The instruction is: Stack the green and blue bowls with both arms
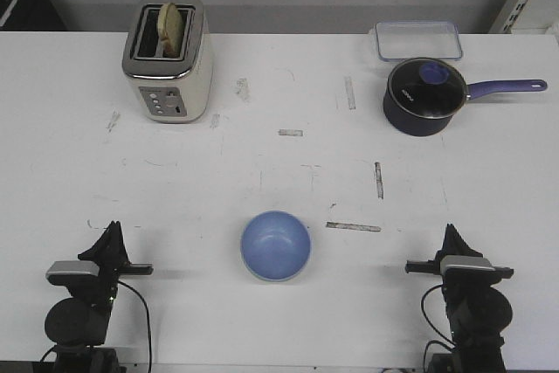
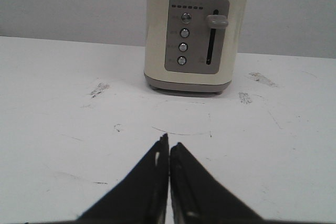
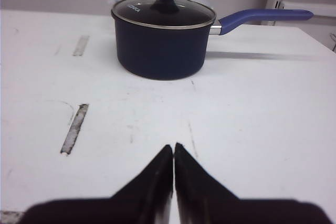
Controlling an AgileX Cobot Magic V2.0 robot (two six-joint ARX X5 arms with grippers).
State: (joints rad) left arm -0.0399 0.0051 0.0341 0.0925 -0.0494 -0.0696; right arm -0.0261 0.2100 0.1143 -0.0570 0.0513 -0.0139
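— White bench [image 1: 262, 85], scuffed with tape marks; where's the work?

— A blue bowl [image 1: 276, 245] sits upright near the front edge, between the two arms. No green bowl shows in any view.

— Which arm is nearer?

— Roughly equal; it lies to the right of the left claw [image 1: 111, 231] and to the left of the right claw [image 1: 452, 235], perhaps slightly closer to the left.

— Claws?

— Both pinched closed, empty, aimed at the toaster [image 2: 196, 32] and saucepan [image 3: 161, 38].
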